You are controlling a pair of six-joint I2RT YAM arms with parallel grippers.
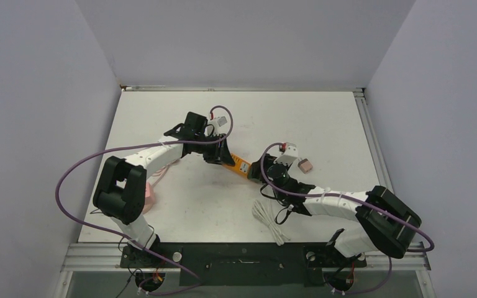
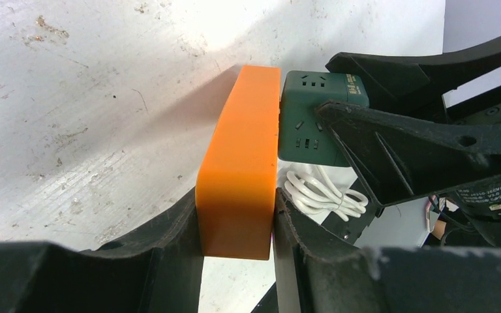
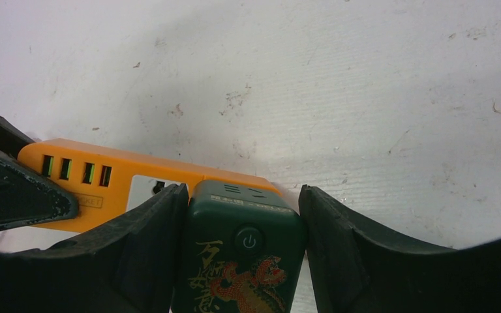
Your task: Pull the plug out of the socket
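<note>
Plug point(image 3: 238, 261) against socket point(image 2: 241, 163); white cord point(image 2: 323, 195) nearby

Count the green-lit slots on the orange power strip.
4 slots, in one row on the orange power strip, at the end away from the green plug: first, second, third, fourth. The plug may hide others.

The white tabletop point(image 1: 323, 124) is showing scuffs and small dark specks across its surface. Near its middle an orange socket strip point(image 1: 238, 166) is held up at a slant by the left gripper, with a green plug point(image 3: 238, 261) sitting against its side. A small pinkish block point(image 1: 306, 165) is resting just to the right of them. A coiled white cable point(image 1: 267, 217) is lying toward the near edge, and a pink object point(image 1: 150, 197) is sitting at the left, partly hidden from view.
</note>
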